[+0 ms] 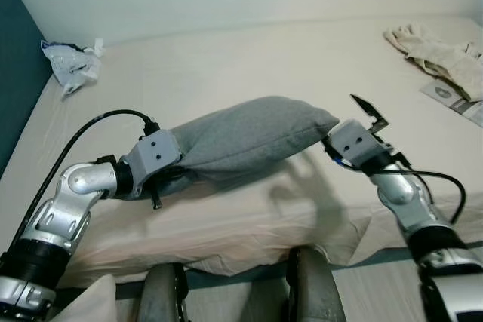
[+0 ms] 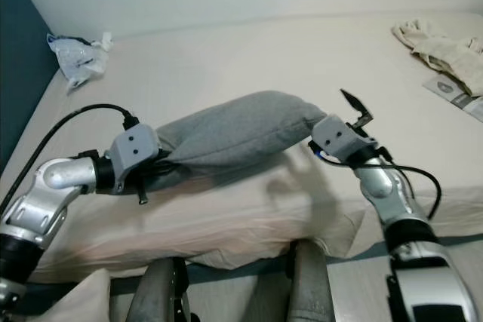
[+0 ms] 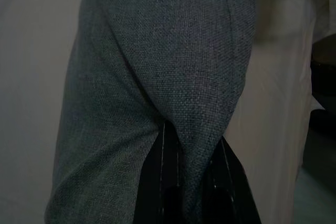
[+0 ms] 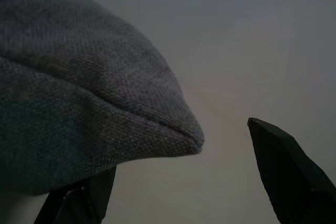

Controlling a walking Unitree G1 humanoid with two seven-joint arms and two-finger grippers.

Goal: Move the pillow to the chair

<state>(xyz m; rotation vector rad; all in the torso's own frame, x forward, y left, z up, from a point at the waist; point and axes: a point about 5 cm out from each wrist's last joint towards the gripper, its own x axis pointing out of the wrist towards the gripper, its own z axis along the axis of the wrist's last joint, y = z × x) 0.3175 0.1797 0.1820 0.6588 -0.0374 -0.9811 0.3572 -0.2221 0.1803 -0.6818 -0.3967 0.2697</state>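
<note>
The gray pillow [image 1: 253, 137] hung lifted above the bed [image 1: 226, 58] — the left tool [image 3: 191, 145] pinched one end to carry its weight, while the right tool [image 1: 349, 127] stood wide at the far corner — apparently ready to steady it.

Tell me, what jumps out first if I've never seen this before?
A grey pillow hangs in the air above a beige bed, carried between two silver arms. The left tool pinches the fabric at one end, while the right tool stands open at the pillow's other corner, one finger under it. Farther back, a crumpled plastic bag lies at the bed's left corner and a cream cloth at the right.
</note>
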